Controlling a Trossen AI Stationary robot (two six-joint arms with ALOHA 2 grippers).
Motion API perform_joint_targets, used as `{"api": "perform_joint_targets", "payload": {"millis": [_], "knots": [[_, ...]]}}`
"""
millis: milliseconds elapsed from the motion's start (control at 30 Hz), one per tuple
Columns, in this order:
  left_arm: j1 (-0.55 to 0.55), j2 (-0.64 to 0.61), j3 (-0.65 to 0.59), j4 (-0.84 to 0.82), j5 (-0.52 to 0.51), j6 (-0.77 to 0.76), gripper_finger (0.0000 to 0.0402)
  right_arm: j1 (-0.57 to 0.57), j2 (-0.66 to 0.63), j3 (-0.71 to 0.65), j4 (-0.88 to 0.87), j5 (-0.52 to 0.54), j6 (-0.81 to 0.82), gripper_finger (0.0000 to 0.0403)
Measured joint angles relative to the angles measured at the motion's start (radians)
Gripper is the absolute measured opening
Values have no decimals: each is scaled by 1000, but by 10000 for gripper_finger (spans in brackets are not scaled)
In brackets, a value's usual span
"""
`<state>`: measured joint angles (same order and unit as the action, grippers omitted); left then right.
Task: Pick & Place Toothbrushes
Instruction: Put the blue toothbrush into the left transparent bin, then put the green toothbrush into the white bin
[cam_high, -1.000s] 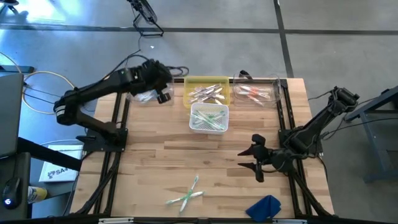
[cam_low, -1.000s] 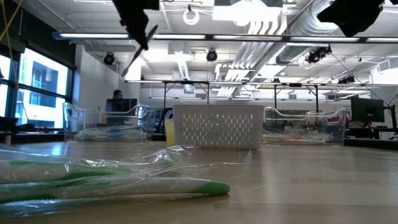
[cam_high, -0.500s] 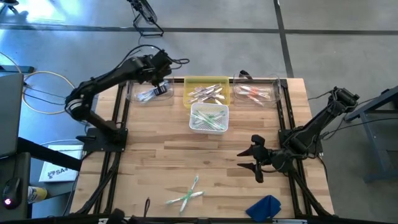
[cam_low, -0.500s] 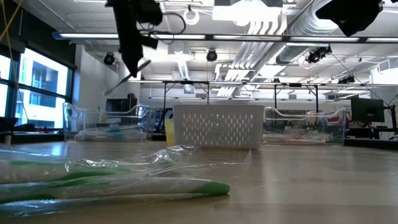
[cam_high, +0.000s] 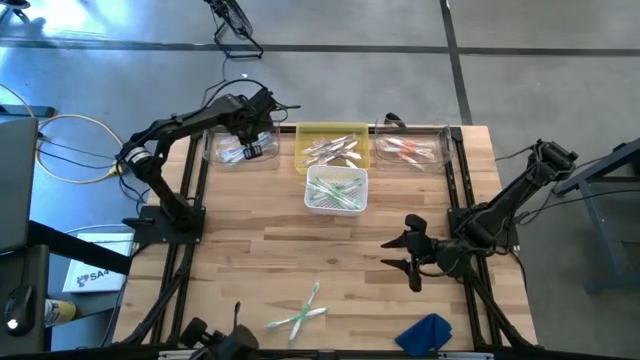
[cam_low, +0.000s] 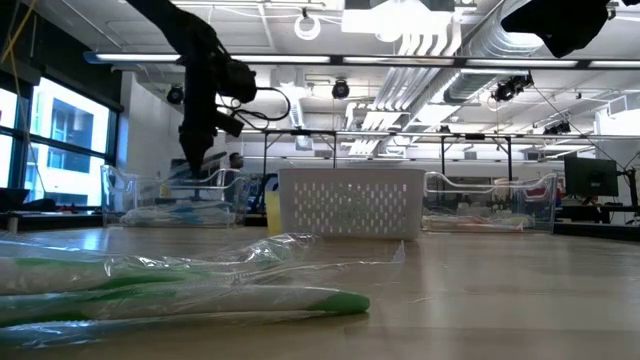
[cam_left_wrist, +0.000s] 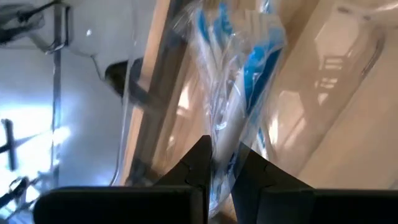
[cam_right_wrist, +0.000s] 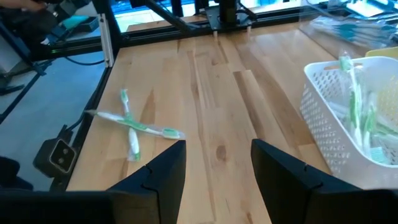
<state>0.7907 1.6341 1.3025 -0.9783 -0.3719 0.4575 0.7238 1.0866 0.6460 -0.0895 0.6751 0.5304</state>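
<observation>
Holding a wrapped blue toothbrush (cam_left_wrist: 231, 118) pinched tight, the left tool (cam_high: 252, 150) hangs over the clear bin (cam_high: 215, 155) left of the yellow tray (cam_high: 333, 133); crinkly wrap could snag on release. Right tool (cam_high: 408, 258) waits, about half open

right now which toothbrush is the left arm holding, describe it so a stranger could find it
Start at the clear bin on the table's far left corner. The left gripper hangs over it, shut on a wrapped blue toothbrush. The loose ones near the front edge are green.
</observation>
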Motion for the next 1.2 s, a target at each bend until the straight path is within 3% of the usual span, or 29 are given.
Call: {"api": "perform_joint_targets", "payload": {"millis": [133, 333, 767, 1200], "knots": [[21, 0, -20, 59, 74, 37, 33, 0, 0, 0, 0, 4, -2, 174], [21, 0, -21, 98, 75, 66, 41, -6, 0, 0, 0, 3, -1, 174], [21, 0, -22, 97, 73, 62, 167, -72, 0, 0, 0, -75, 0, 174], [12, 0, -22, 146, 70, 39, 177, -92, 0, 0, 0, -76, -3, 174]]}}
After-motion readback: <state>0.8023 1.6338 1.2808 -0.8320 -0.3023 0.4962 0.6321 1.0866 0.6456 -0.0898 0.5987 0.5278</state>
